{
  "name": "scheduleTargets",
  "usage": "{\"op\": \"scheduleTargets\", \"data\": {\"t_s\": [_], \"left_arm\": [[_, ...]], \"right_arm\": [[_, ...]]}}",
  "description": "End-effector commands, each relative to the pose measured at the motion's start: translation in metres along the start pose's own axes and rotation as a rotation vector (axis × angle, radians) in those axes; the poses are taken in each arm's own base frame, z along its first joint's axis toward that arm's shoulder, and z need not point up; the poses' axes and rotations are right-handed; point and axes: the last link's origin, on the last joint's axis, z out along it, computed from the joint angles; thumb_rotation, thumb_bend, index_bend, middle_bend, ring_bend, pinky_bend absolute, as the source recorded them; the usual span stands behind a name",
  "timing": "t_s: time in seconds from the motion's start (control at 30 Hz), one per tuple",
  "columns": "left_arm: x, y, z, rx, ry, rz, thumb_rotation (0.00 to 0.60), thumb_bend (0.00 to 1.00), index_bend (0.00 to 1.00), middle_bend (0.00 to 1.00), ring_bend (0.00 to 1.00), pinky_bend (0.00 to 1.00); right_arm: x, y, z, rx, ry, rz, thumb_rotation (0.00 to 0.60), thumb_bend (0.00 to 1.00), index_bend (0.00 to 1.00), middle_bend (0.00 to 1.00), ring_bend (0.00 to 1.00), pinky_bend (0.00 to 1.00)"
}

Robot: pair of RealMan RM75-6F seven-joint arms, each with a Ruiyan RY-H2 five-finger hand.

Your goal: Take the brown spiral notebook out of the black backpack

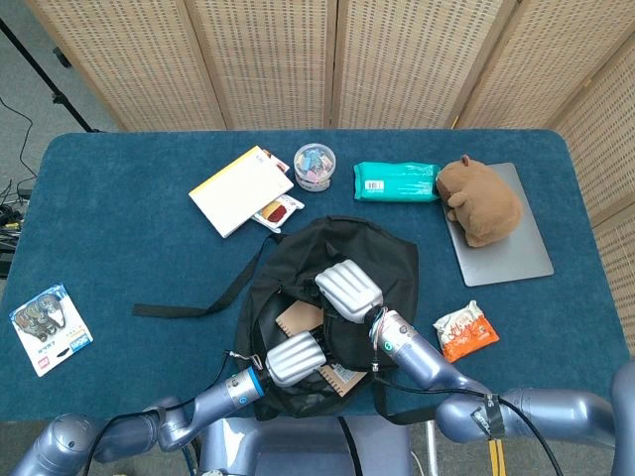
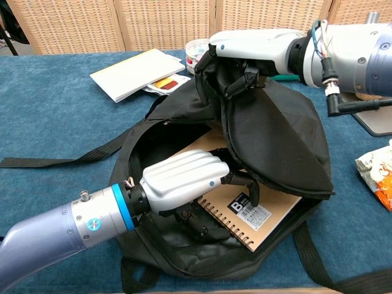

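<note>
Right hand [image 2: 245, 58] gripping backpack [image 2: 278, 138] flap, lifted | left hand [image 2: 184, 184] inside, fingers clasping notebook [image 2: 260, 211]

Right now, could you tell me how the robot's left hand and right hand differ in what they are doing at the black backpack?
The left hand reaches low into the black fabric backpack, fingers curled over the brown spiral notebook; the right hand sits high, gripping the backpack's flap. The left hand touches the notebook; the right hand touches only fabric, holding the opening up. Whether the left hand truly grips the notebook is unclear. Both have silver backs and dark fingers.
</note>
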Motion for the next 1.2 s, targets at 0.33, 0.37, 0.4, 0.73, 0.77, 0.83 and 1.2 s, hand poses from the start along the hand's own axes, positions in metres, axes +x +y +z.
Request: {"op": "scheduleTargets", "data": {"t_s": [0.33, 0.37, 0.4, 0.73, 0.77, 0.83, 1.2], "left_arm": [[-0.006, -0.002, 0.008, 0.012, -0.004, 0.007, 0.600, 0.22, 0.41, 0.14, 0.10, 0.11], [-0.006, -0.002, 0.009, 0.014, -0.005, 0.006, 0.600, 0.23, 0.41, 0.14, 0.10, 0.11], [-0.007, -0.002, 0.011, 0.015, -0.005, 0.007, 0.600, 0.24, 0.41, 0.14, 0.10, 0.11], [-0.011, 0.001, 0.022, 0.017, -0.002, 0.014, 0.600, 0.58, 0.41, 0.14, 0.10, 0.11], [-0.012, 0.001, 0.022, 0.019, -0.001, 0.012, 0.600, 0.60, 0.41, 0.14, 0.10, 0.11], [-0.012, 0.000, 0.023, 0.022, 0.000, 0.014, 0.600, 0.61, 0.41, 0.16, 0.10, 0.13], [-0.013, 0.000, 0.027, 0.057, 0.044, 0.015, 0.600, 0.82, 0.56, 0.34, 0.24, 0.31]], "right_arm": [[0.003, -0.001, -0.001, -0.002, 0.001, 0.004, 0.600, 1.00, 0.52, 0.57, 0.58, 0.82], [0.003, -0.001, -0.001, -0.003, 0.000, 0.004, 0.600, 1.00, 0.52, 0.57, 0.58, 0.82], [0.003, -0.001, -0.001, -0.003, -0.002, 0.003, 0.600, 1.00, 0.52, 0.57, 0.58, 0.82], [0.003, 0.000, -0.005, -0.001, -0.015, 0.005, 0.600, 1.00, 0.52, 0.57, 0.58, 0.82], [0.004, 0.000, -0.005, -0.002, -0.014, 0.006, 0.600, 1.00, 0.52, 0.57, 0.58, 0.82], [0.004, 0.000, -0.005, -0.002, -0.015, 0.005, 0.600, 1.00, 0.52, 0.57, 0.58, 0.82], [0.006, 0.004, -0.007, -0.007, -0.012, 0.011, 0.600, 1.00, 0.52, 0.57, 0.58, 0.82]]}}
